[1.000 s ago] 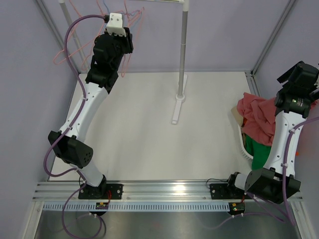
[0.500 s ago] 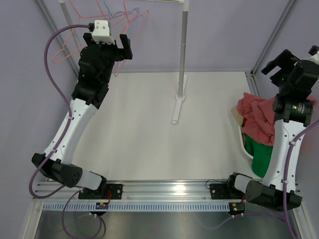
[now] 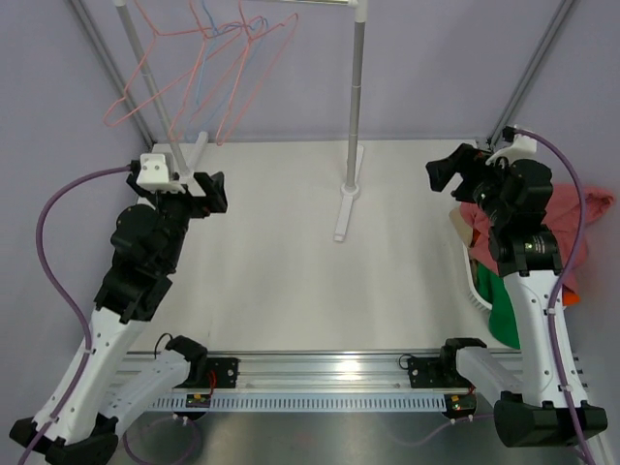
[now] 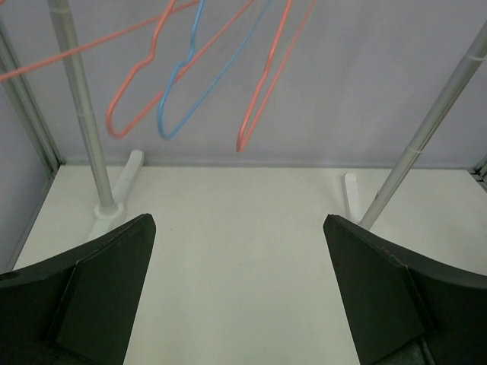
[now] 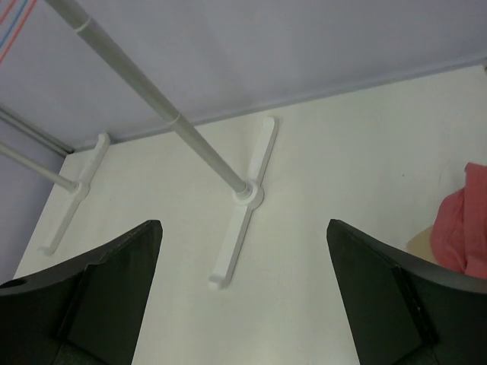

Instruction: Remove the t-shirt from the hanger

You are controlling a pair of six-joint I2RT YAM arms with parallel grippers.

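Observation:
Several bare wire hangers, pink (image 3: 109,120) and one blue (image 3: 199,87), hang from the rail at the back left; the left wrist view shows the blue one (image 4: 162,122) between pink ones (image 4: 111,122). No shirt is on any of them. A red t-shirt (image 3: 573,207) lies crumpled on the pile at the right edge, a corner of it (image 5: 461,228) showing in the right wrist view. My left gripper (image 3: 206,192) (image 4: 237,228) is open and empty, in front of the hangers. My right gripper (image 3: 448,172) (image 5: 243,228) is open and empty, just left of the pile.
The rack's right pole (image 3: 355,97) stands on a white foot (image 3: 345,211) at mid-table; its left pole (image 4: 82,114) stands at the back left. A white basket (image 3: 472,283) at the right holds a green cloth (image 3: 499,312) under the red one. Purple walls close the back and sides.
My left gripper opened at the hangers, then the arm dropped back toward the near side. My right arm swung from above the clothes pile to its left, staying open.

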